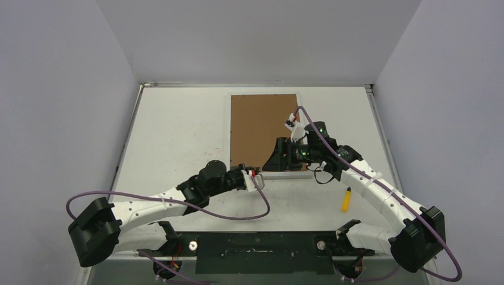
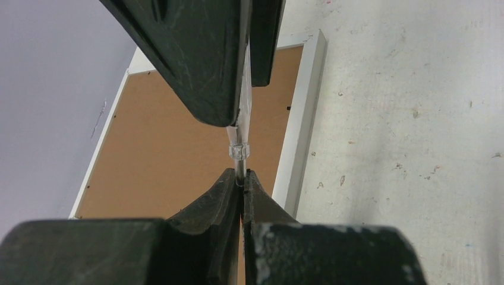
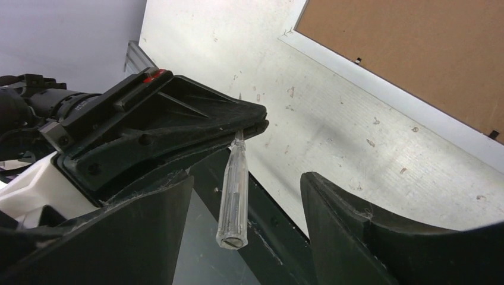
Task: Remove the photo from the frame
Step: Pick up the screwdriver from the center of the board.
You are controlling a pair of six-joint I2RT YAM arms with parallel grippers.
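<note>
Right wrist view: the left gripper (image 3: 252, 122) is clenched on the tip of a clear plastic rod-shaped tool (image 3: 233, 196), which hangs between the released, parted fingers of the right gripper (image 3: 246, 178). The flat white rectangular frame (image 3: 380, 89) lies brown fibreboard back up, just beyond both.

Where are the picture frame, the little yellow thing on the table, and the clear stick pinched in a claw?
frame (image 1: 255, 124), top view, its brown back panel.
yellow thing (image 1: 346, 199), top view, its middle.
clear stick (image 3: 233, 196), right wrist view, its transparent handle.
</note>
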